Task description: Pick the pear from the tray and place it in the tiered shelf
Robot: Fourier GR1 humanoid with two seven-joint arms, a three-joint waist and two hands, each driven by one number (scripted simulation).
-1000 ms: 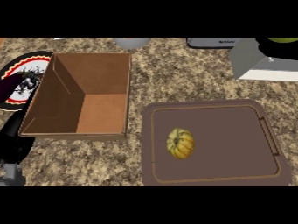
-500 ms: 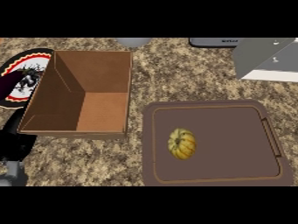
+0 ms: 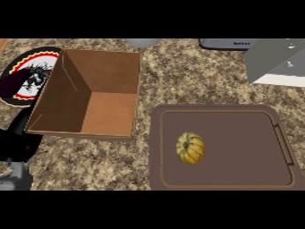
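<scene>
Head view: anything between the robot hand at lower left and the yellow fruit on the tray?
Only bare speckled counter and the tray rim separate the left robot hand from the fruit.

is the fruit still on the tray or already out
On the tray. The yellow ribbed fruit lies inside the brown tray's rim, left of its middle, and no hand touches it.
</scene>
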